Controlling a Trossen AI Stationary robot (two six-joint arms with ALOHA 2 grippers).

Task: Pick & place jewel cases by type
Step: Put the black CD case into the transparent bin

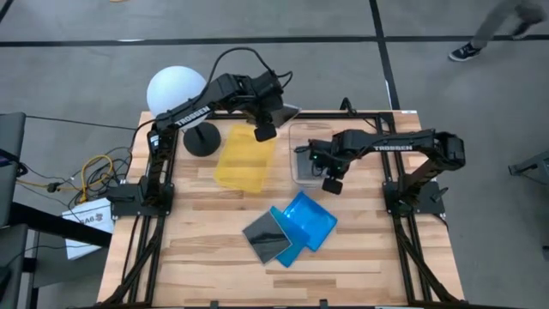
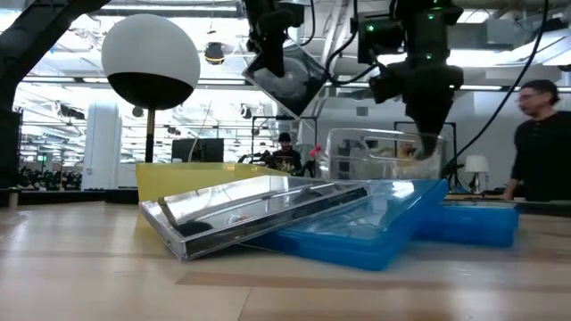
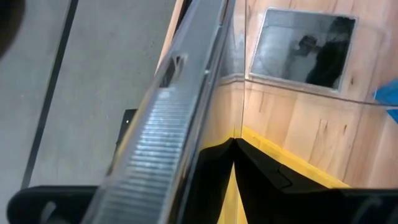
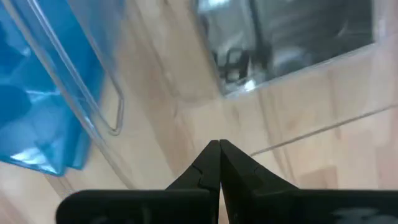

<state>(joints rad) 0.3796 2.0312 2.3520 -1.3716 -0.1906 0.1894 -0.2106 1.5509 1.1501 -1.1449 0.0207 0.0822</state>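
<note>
L gripper (image 1: 265,130) clamped on clear jewel case (image 1: 283,112), raised above yellow tray (image 1: 244,160). R gripper (image 1: 331,184) fully closed, empty, at clear container (image 1: 302,163). Remaining blue/grey jewel cases (image 1: 290,228) piled mid-table.

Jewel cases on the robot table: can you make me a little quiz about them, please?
1. True or false: the left gripper holds a clear jewel case up in the air.
2. What colour is the tray below that case? A red, B yellow, C green.
3. Fill in: the right gripper is ___ and holds nothing.
Key: 1 true; 2 B; 3 shut.
</note>
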